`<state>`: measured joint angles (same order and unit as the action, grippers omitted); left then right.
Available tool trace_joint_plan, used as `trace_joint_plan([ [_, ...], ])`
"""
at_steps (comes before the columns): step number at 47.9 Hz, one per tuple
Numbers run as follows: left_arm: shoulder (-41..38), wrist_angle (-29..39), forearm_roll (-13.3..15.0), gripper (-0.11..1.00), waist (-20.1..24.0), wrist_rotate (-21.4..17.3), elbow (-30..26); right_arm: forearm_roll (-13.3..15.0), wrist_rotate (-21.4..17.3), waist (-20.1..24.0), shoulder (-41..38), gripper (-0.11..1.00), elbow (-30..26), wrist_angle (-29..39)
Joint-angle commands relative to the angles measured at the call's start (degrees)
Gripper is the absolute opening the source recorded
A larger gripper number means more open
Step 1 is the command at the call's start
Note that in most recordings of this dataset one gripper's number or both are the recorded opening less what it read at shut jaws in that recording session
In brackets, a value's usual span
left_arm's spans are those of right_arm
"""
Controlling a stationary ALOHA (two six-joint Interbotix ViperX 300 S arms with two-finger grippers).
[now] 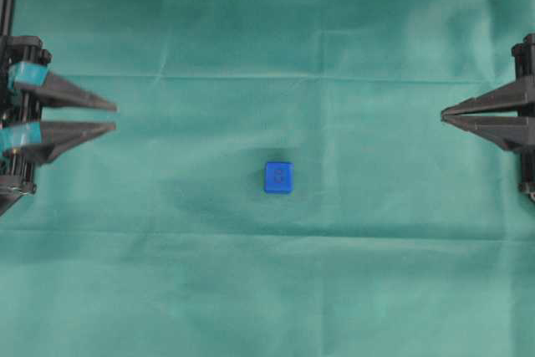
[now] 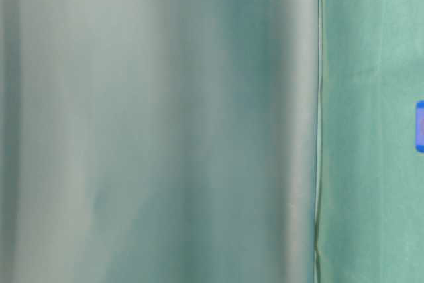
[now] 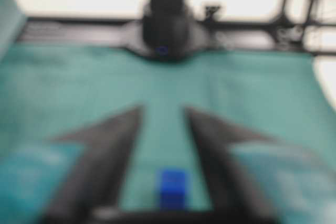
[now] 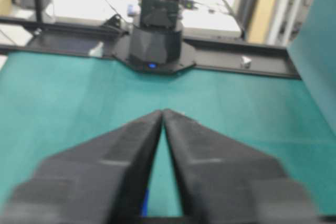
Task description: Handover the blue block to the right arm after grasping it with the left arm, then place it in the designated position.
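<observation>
The blue block [image 1: 278, 177] lies alone on the green cloth near the middle of the table. Its edge also shows at the right border of the table-level view [image 2: 420, 126]. My left gripper [image 1: 115, 117], with teal-taped fingers, hovers at the far left. It is open and empty, well away from the block. In the blurred left wrist view the blue block [image 3: 172, 187] appears between the spread fingers of the left gripper [image 3: 163, 108]. My all-black right gripper [image 1: 443, 115] sits at the far right, shut with its tips touching [image 4: 163, 111]. A blue sliver of the block [image 4: 145, 203] peeks beside one finger. The designated position shows in no view.
Green cloth [image 1: 276, 31] covers the whole table, with faint creases. A blurred pale surface [image 2: 159, 124] fills most of the table-level view. The opposite arm's base stands at the far edge in each wrist view [image 3: 165, 30] [image 4: 155, 40], with a black frame rail behind it.
</observation>
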<state>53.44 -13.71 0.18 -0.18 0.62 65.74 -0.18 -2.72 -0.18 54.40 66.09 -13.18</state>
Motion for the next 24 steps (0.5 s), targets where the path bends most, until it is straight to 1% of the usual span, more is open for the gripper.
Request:
trace_joint_plan([
  [1,-0.35,-0.26,0.09,0.55,0.00,-0.09,-1.41,-0.09,-0.18,-0.18,-0.35,0.36,-1.67,-0.18],
  [6,-0.35,-0.26,0.09,0.84,0.00,-0.09,-1.41,0.00,-0.09,-0.26,-0.62,0.68,-1.67,0.00],
  [9,-0.35,-0.26,0.09,0.95,-0.09,0.00,-1.41,0.00,-0.09,-0.26,-0.88,0.83,-1.76,0.00],
  [11,-0.35,-0.26,0.09,0.99,-0.09,0.00,-1.41,0.00,-0.09,-0.26,-0.88,0.90,-1.76,0.00],
  [14,-0.35,-0.26,0.09,1.00,-0.09,0.00,-1.41,0.00,-0.09,-0.26,-0.88,0.94,-1.85,0.00],
  [24,-0.35,-0.26,0.09,1.00,-0.09,0.00,-1.41,0.00,-0.09,-0.35,-0.88,0.95,-1.85,0.00],
])
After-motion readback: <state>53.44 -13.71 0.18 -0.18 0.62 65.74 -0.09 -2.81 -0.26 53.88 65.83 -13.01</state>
